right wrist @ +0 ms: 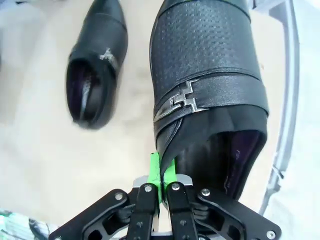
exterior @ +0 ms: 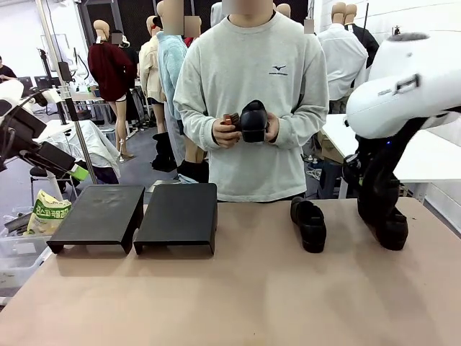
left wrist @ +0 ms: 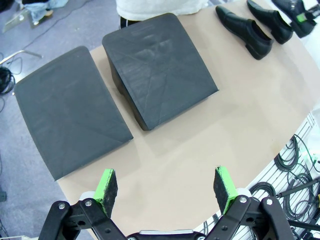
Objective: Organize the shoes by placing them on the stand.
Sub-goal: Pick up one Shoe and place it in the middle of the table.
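Two black stands (exterior: 101, 214) (exterior: 178, 215) sit side by side at the table's left, their tops bare; they also show from above as one stand (left wrist: 65, 115) beside the other stand (left wrist: 155, 70). One black shoe (exterior: 309, 224) lies right of centre. My right gripper (right wrist: 162, 172) is shut on the collar edge of a buckled black shoe (right wrist: 210, 75) hanging over the table at the far right (exterior: 395, 232). My left gripper (left wrist: 165, 185) hangs open above the table's left edge, nothing between its fingers. The person holds another black shoe (exterior: 253, 120) in one hand and a brush in the other, at chest height.
The person stands at the far edge behind the table's middle. Bare tan tabletop (exterior: 238, 295) spreads across the front. A second table (exterior: 432, 155) stands off to the right. Cables (left wrist: 295, 160) hang beyond the table's edge below my left wrist.
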Controlling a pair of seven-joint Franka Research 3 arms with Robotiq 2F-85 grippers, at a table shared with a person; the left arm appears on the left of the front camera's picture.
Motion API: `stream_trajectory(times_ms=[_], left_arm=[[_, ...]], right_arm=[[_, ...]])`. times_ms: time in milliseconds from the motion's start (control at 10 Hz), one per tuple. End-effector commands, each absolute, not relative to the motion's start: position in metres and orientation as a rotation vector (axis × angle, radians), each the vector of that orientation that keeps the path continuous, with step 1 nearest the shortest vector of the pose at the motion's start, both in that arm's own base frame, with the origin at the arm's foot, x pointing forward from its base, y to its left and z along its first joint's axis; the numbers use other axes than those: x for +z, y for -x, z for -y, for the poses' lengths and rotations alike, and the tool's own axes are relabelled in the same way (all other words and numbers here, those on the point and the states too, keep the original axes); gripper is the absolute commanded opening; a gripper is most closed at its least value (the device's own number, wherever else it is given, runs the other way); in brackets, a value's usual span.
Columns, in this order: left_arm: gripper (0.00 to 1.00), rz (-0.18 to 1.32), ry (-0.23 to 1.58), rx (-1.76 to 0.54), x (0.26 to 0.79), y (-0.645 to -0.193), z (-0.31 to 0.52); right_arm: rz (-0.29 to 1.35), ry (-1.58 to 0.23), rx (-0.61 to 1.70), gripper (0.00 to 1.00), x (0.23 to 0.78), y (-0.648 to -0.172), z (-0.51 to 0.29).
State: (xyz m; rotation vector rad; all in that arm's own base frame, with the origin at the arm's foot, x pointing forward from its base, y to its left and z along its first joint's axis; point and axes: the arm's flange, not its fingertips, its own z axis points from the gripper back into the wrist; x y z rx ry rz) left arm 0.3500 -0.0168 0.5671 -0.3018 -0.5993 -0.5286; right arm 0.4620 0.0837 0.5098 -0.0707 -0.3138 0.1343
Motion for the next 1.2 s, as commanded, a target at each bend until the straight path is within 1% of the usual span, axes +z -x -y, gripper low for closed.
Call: stream_trajectory(times_ms=[0,100,400,500,600,700,800,900,1000,1100], left_arm=[[1.0,0.599,0.308,-0.532,0.568,-0.35,0.015],[1.0,0.599,0.308,-0.532,0.568,-0.35,0.015],[1.0,0.599,0.308,-0.532,0.568,-0.35,0.015],[1.0,0.599,0.308,-0.532,0.568,-0.35,0.015],[1.0,0.599,0.308,-0.532,0.568,-0.35,0.015],[1.0,0.599,0.308,-0.532,0.568,-0.35,0.015],[1.0,0.599,0.308,-0.532,0.568,-0.35,0.015],[1.0,0.599,0.308,-0.532,0.568,-0.35,0.015],[1.0,0.599,0.308,-0.532,0.568,-0.35,0.015],[1.0,0.599,0.308,-0.532,0.568,-0.35,0.015]], right_arm=[[0.324,0.138,0.118,0.0,0.513,-0.403,-0.105],[0.314,0.071,0.134,0.0,0.51,-0.462,-0.084],[0.314,0.071,0.134,0.0,0.51,-0.462,-0.084],[0.302,0.084,0.123,0.0,0.507,-0.442,-0.087],[0.291,0.121,0.001,0.0,0.505,-0.428,-0.119],[0.314,0.181,-0.065,0.0,0.512,-0.407,-0.143],[0.348,0.245,-0.185,0.0,0.525,-0.389,-0.157],[0.328,0.251,-0.249,0.0,0.532,-0.375,-0.169],[0.289,0.289,-0.273,0.0,0.533,-0.365,-0.185],[0.299,0.265,-0.227,0.0,0.535,-0.355,-0.204]])
